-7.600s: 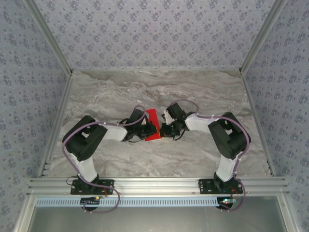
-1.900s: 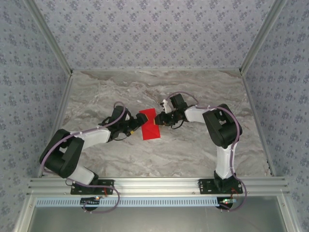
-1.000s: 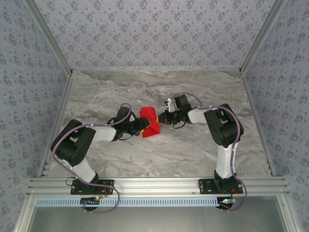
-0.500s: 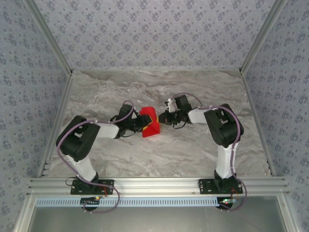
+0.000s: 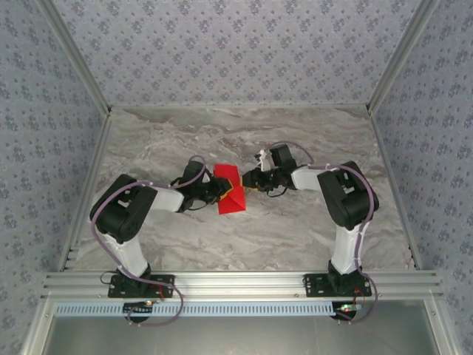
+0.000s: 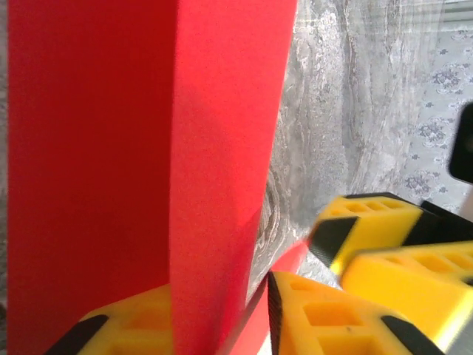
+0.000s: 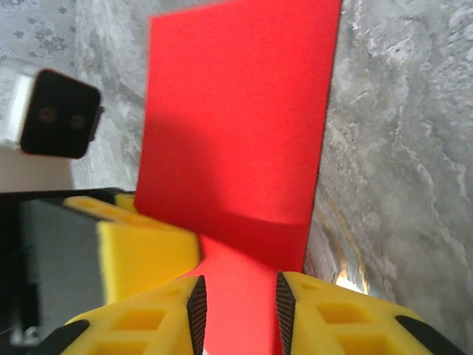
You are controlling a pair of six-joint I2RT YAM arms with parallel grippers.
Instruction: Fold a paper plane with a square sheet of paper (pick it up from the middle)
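Both fingers (image 6: 318, 318) — red paper (image 5: 228, 188) between.

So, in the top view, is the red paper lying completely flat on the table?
No: the square sheet of paper is bent upward, a raised fold standing between the two arms' fingers instead of lying flat on the marble table.

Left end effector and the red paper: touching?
Touching. In the left wrist view, the red paper passes between the left end effector's yellow fingers, its folded edge against the inner face of one.
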